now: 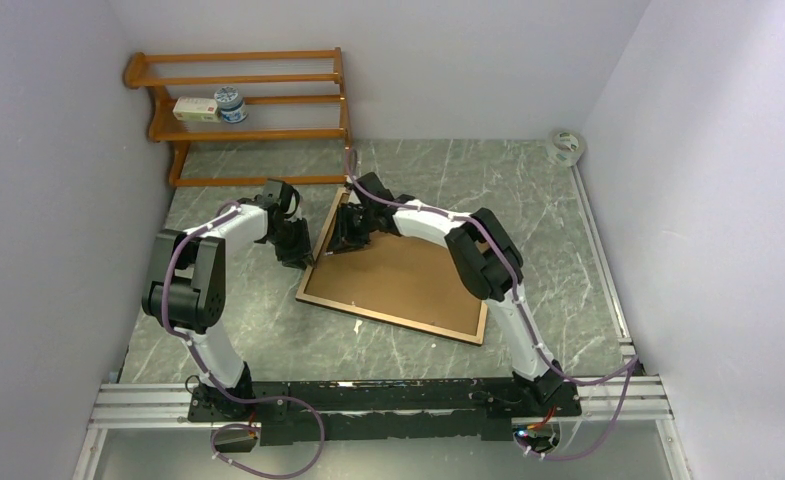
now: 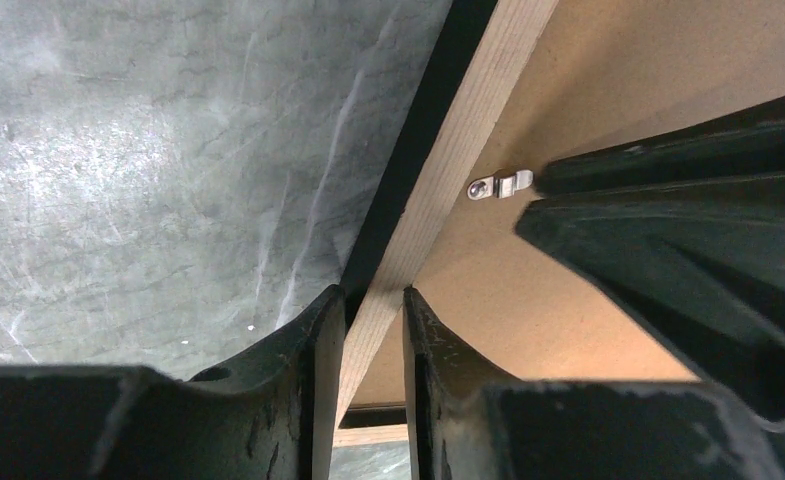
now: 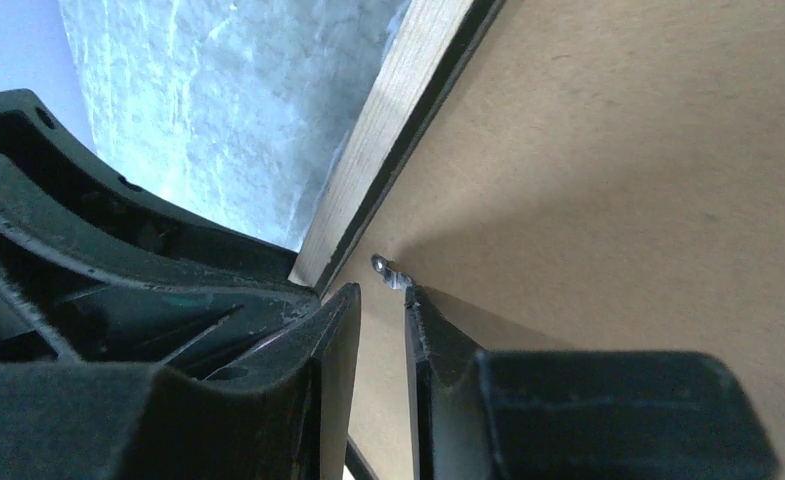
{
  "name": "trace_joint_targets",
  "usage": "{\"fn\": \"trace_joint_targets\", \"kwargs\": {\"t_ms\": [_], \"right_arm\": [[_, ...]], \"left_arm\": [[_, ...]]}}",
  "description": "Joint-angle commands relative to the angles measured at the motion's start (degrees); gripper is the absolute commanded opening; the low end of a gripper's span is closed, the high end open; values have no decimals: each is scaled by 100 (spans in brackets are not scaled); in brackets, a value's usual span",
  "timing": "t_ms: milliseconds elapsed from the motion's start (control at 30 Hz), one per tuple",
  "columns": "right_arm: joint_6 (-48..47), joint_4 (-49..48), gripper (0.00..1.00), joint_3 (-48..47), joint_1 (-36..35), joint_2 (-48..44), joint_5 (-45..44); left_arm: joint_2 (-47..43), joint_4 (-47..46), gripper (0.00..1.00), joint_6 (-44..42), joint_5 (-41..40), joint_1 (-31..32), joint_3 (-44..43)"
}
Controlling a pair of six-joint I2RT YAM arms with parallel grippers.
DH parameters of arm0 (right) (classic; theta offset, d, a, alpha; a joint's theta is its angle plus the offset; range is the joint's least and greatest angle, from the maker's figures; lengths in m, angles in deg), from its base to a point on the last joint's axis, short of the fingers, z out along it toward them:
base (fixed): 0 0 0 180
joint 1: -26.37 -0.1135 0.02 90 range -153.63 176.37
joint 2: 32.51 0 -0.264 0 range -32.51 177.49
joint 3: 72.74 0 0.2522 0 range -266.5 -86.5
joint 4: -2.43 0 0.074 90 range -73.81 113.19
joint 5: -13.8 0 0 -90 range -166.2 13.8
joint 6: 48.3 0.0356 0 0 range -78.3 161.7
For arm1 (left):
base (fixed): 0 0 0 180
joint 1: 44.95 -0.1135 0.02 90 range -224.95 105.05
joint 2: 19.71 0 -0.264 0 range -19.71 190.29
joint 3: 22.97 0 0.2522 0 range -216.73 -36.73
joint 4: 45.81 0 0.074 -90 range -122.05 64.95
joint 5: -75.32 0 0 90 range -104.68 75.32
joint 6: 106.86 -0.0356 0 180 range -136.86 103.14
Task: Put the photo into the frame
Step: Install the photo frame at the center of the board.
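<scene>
Grip check: my left hand (image 2: 373,300) is clamped on the frame (image 2: 468,130), its wooden side rail filling the gap between the fingers. The frame lies back-up in the middle of the surface (image 2: 168,150), backing board (image 3: 618,150) seated. My right hand (image 3: 380,295) is pinched nearly together at a metal tab (image 3: 390,272); whether it grips, I can't tell. No photo shows anywhere, so I judge insertion unconfirmed.

Soft even light; table (image 3: 218,100) overexposed pale beside frame (image 3: 378,150)
</scene>
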Motion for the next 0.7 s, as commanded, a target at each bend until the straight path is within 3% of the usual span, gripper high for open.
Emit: {"fn": "trace_joint_targets", "kwargs": {"t_ms": [0,667], "right_arm": [[-117,-60,27,-323,-158,97,122],[-352,370,27,-702,-186,330,-484]], "left_arm": [[102,245,30,-45,-172,-6,144],[134,262,30,-34,-177,-6,160]]}}
